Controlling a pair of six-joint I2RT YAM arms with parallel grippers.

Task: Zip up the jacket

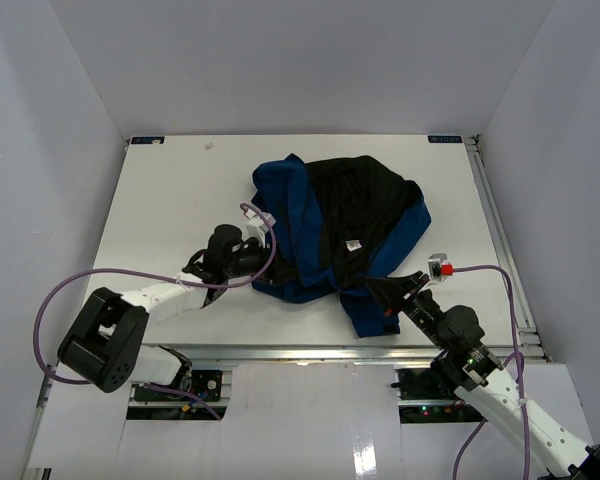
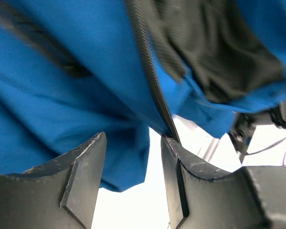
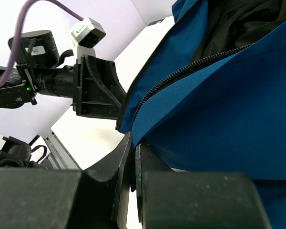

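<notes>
The jacket (image 1: pixel 350 215) lies bunched in the middle of the table, royal blue outside, black lining up, with a small white label (image 1: pixel 352 244). My left gripper (image 1: pixel 263 262) is at its lower left edge. In the left wrist view the left gripper (image 2: pixel 133 138) is open; a blue hem corner of the jacket (image 2: pixel 62 95) hangs between the tips, and the dark zipper (image 2: pixel 148 71) touches the right fingertip (image 2: pixel 168 143). My right gripper (image 1: pixel 378 288) is at the front edge. Close up, the right gripper (image 3: pixel 133 143) is shut on the jacket (image 3: pixel 229 109), just below the zipper (image 3: pixel 190 67).
The white table (image 1: pixel 170 190) is enclosed by grey walls at the back and sides. A metal rail (image 1: pixel 500 230) runs along its right edge. A purple cable (image 1: pixel 70 290) loops off the left arm. The left gripper (image 3: pixel 95 88) shows close ahead in the right wrist view.
</notes>
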